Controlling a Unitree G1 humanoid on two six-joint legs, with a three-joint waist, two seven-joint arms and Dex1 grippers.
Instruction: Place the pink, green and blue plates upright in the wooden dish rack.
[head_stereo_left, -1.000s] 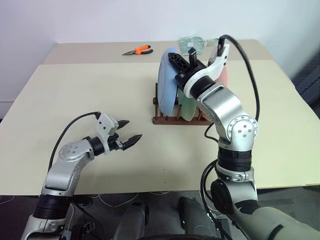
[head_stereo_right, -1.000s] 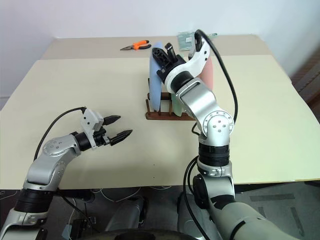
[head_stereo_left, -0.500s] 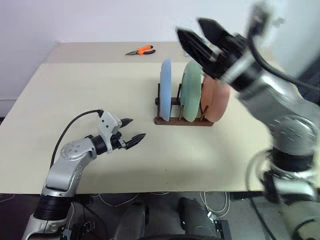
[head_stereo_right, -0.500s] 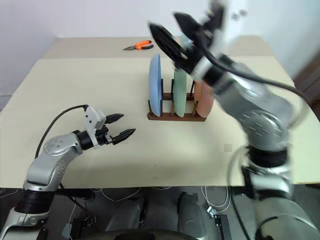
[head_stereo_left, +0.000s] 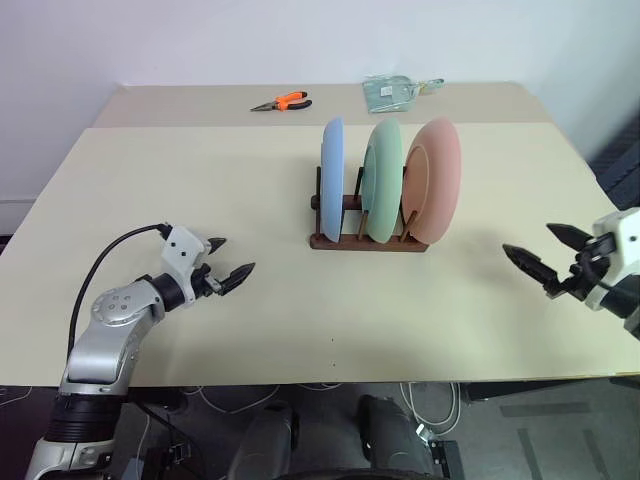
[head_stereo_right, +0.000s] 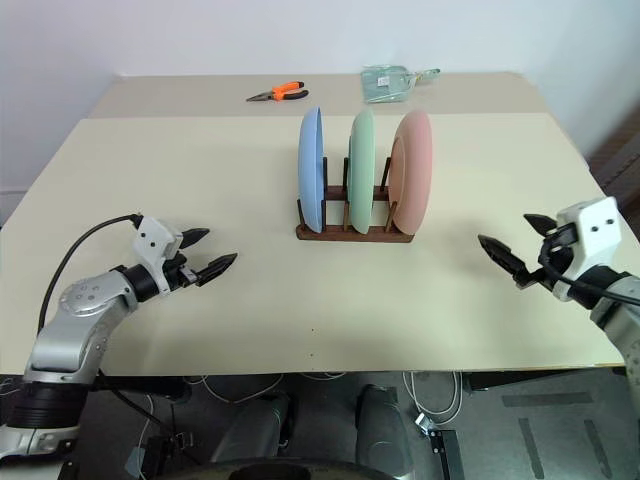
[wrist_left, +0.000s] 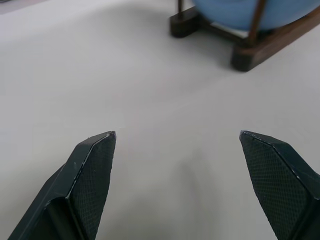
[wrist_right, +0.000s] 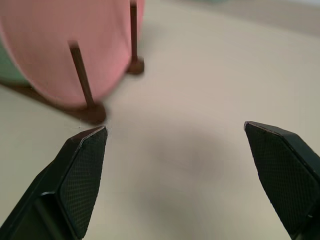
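Plates blue (head_stereo_left: 331, 178), green (head_stereo_left: 381, 180), pink (head_stereo_left: 433, 181) upright in wooden dish rack (head_stereo_left: 366, 241). Left gripper (head_stereo_left: 230, 270) at 8, right gripper (head_stereo_left: 543, 260) at 4, both wide, empty. Looks finished; nothing next.

Your left claw (wrist_left: 177, 185) is hovering over the bare bench (wrist_left: 125, 75), its two black fingers (wrist_left: 87, 175) standing wide apart. Ahead of it, the wooden dish rack (wrist_left: 250, 47) is holding the blue plate (wrist_left: 240, 12) upright.

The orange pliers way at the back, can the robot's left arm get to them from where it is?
Probably not without moving closer: the orange pliers lie at the table's far edge, well beyond the left tool, though nothing blocks the way.
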